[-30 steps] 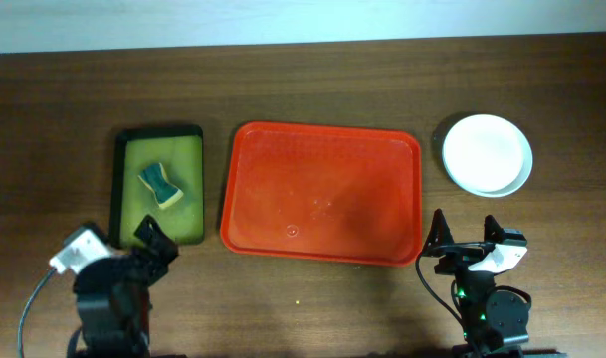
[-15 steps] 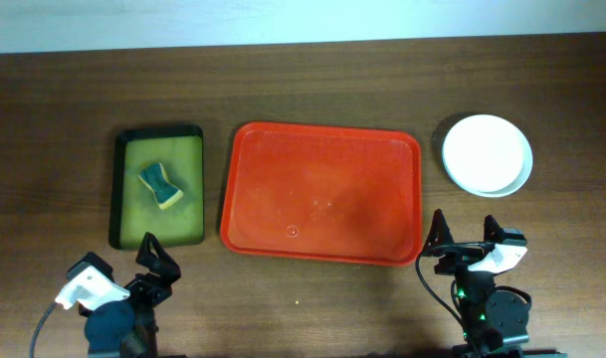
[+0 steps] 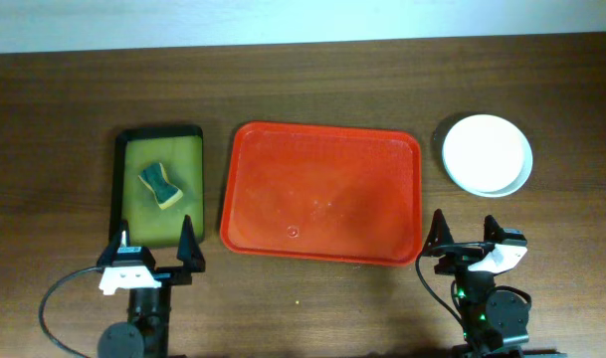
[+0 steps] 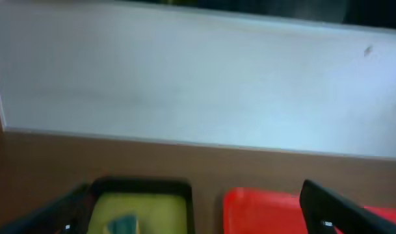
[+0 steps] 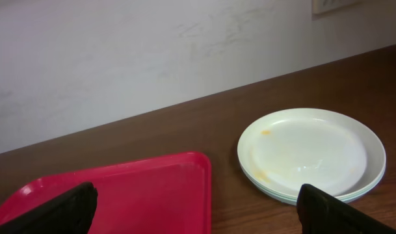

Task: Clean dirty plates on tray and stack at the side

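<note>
The red tray (image 3: 320,192) lies in the middle of the table with nothing on it; it also shows in the left wrist view (image 4: 263,211) and the right wrist view (image 5: 119,195). The plates (image 3: 487,153) sit in one stack on the table right of the tray, white plate on top, with faint yellow smears seen in the right wrist view (image 5: 311,153). My left gripper (image 3: 151,255) is open and empty near the front edge, below the small tray. My right gripper (image 3: 466,237) is open and empty, in front of the tray's right corner.
A black-rimmed yellow-green tray (image 3: 159,185) stands left of the red tray and holds a blue-and-yellow sponge (image 3: 160,185). A pale wall runs along the table's far edge.
The left arm has swung from a turned pose at the front left to face straight ahead, its open fingers now just below the small tray. The right arm has not moved.
</note>
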Controlling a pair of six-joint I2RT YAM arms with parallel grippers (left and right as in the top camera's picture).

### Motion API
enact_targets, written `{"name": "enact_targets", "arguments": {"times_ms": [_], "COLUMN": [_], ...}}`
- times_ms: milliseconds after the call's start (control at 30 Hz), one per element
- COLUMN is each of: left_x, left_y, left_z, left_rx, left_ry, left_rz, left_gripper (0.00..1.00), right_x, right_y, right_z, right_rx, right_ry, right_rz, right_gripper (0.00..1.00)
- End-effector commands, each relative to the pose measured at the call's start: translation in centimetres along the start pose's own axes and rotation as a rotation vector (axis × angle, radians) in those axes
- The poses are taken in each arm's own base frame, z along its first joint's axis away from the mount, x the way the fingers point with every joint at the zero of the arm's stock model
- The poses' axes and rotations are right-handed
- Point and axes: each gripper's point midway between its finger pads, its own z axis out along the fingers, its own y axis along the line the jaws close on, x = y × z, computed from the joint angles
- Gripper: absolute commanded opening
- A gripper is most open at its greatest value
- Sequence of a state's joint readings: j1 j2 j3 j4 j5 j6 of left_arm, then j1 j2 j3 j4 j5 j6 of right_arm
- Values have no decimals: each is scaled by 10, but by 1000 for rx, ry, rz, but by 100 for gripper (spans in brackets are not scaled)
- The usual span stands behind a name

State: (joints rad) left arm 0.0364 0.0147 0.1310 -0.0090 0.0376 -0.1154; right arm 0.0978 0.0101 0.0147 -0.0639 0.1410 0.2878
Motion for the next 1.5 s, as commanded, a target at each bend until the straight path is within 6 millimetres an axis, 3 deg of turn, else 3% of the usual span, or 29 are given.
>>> {"name": "enact_targets", "arguments": {"times_ms": [0, 133, 200, 333, 1467], "left_x": [6, 21, 29, 69, 68], "left_y": [-5, 2, 14, 39, 38], "left_z": [3, 5, 5, -1, -1], "left_rx": [37, 10, -60, -195, -191], "left_ry": [-61, -37, -4, 157, 155], "left_rz": [34, 33, 31, 40, 39], "left_gripper": [99, 99, 99, 99, 99], "right_x": [3, 3, 3, 3, 3], "right_y": [-3, -3, -3, -3, -3], "right_z": [0, 0, 0, 0, 0], "right_rx": [10, 10, 10, 10, 10], "right_ry": [2, 3, 2, 3, 3], "right_rz": [-2, -2, -2, -2, -2], "right_gripper": [99, 99, 99, 99, 99]}}
